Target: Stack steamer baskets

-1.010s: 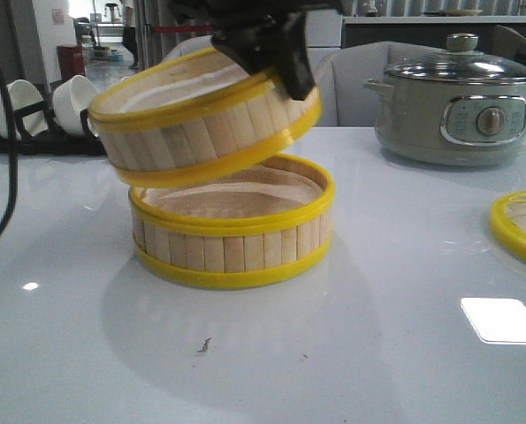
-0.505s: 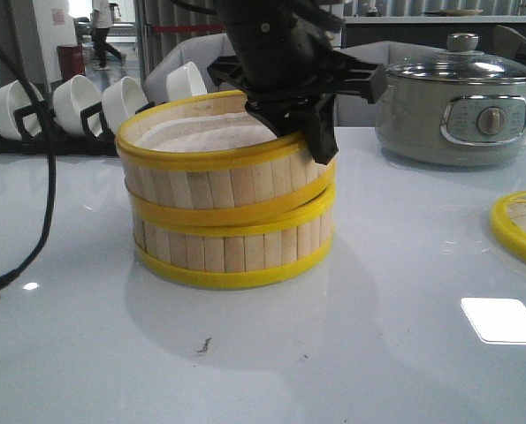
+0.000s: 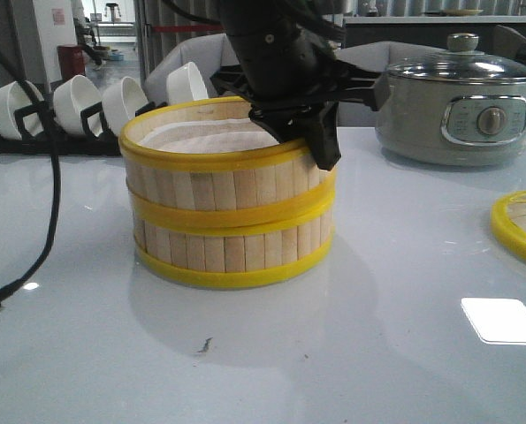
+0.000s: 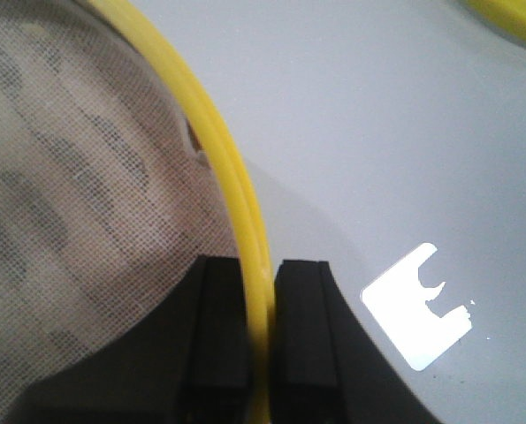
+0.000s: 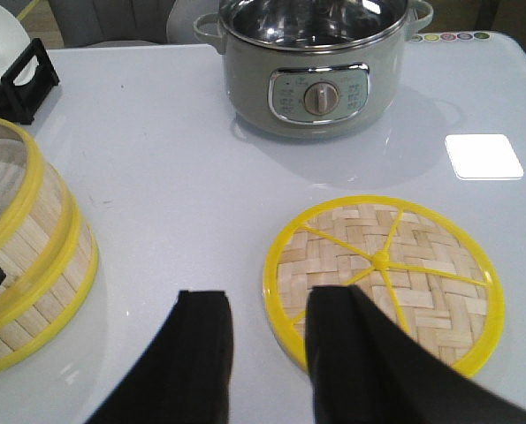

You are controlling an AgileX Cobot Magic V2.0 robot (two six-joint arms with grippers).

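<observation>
At the far left of the front view a black rack (image 3: 33, 132) holds white bowls (image 3: 72, 102) tipped on edge, and a black cable (image 3: 46, 212) hangs down to the white table (image 3: 377, 353) in front of them. Right of these, near the middle of the table, the two baskets stand stacked: the lower basket (image 3: 232, 252) rests on the table and the upper basket (image 3: 218, 181) sits on top of it, slightly askew, its right side riding a little higher than its left. White liner shows inside the upper one. The left gripper (image 4: 263, 300) reaches down over the upper basket's right rim, one finger (image 4: 218, 327) inside over the liner and the other outside, closed onto the yellow rim and wall between them. Further right at the back stands a grey-green pot (image 3: 457, 110) with a glass cover and a dial on its front. At the right edge lies a flat woven lid (image 5: 382, 278) with a yellow rim, well apart from the stack. The right gripper (image 5: 267, 340) hovers above the table at the near edge of that lid, its fingers spread with nothing between them.
</observation>
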